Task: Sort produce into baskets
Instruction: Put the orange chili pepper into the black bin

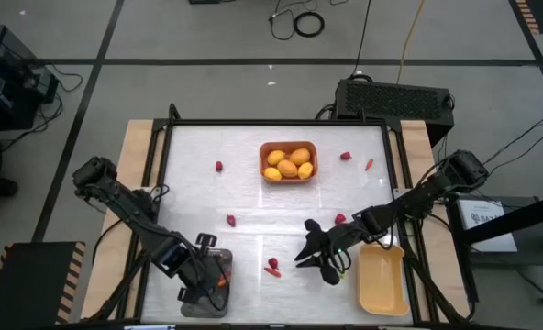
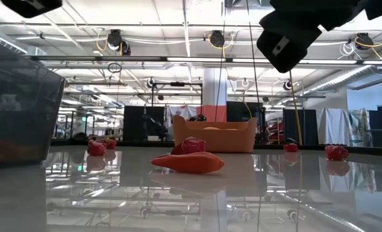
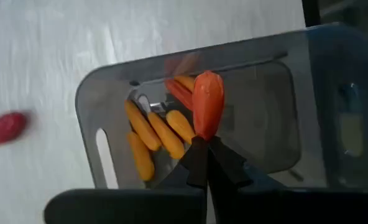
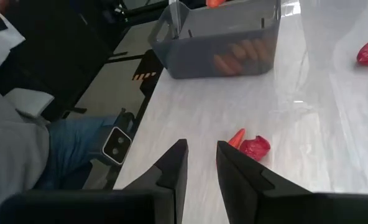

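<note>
Now left pincer [image 3: 207,142] holds carrot [image 3: 207,112] over grey basket [image 3: 308,93]

The high view looks straight down on the whole table [image 1: 253,197] from well above; the low view sits at tabletop height, facing level across it toward the orange-brown basket [image 2: 214,134] and the room behind. The left wrist view looks closely down into the dark grey basket [image 3: 277,106] at the table's near edge, and the right wrist view sees that same basket from farther off across the tabletop.
</note>
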You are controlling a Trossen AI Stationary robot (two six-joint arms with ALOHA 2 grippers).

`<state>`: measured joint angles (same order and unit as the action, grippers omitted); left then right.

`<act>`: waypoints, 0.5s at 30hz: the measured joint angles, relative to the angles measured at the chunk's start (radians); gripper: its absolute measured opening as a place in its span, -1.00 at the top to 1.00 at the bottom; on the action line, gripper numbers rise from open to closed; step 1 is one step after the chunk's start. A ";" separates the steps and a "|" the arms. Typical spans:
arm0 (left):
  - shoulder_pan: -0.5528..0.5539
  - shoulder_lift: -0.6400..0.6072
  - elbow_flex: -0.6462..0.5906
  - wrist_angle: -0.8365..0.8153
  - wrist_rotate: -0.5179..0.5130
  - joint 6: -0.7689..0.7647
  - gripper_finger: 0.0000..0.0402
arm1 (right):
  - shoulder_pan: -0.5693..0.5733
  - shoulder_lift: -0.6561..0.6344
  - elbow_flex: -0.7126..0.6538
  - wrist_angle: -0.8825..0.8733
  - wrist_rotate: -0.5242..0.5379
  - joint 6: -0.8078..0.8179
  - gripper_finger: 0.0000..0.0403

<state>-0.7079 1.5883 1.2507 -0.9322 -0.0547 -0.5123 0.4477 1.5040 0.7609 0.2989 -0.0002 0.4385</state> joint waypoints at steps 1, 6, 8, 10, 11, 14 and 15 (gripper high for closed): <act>-0.004 0.000 0.000 0.000 0.000 -0.028 0.97 | 0.003 0.000 0.000 0.002 0.000 0.009 0.62; -0.009 0.000 0.000 0.001 -0.001 -0.154 0.88 | 0.048 0.000 0.000 0.001 0.046 0.017 0.62; -0.008 0.000 -0.001 0.001 -0.001 -0.188 0.79 | 0.075 0.000 0.000 0.001 0.074 0.016 0.62; -0.008 0.000 -0.001 0.002 -0.001 -0.190 0.69 | 0.102 0.000 0.000 0.001 0.106 0.017 0.62; -0.008 0.000 -0.001 0.002 -0.001 -0.190 0.63 | 0.116 0.000 0.000 0.001 0.122 0.019 0.62; -0.008 0.000 -0.001 0.002 -0.001 -0.190 0.48 | 0.156 0.000 0.000 0.001 0.167 0.022 0.62; -0.008 0.000 -0.001 0.002 -0.001 -0.195 0.43 | 0.167 0.000 0.000 0.001 0.182 0.022 0.62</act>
<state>-0.7160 1.5887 1.2499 -0.9298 -0.0555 -0.7076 0.6152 1.5040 0.7609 0.3002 0.1814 0.4603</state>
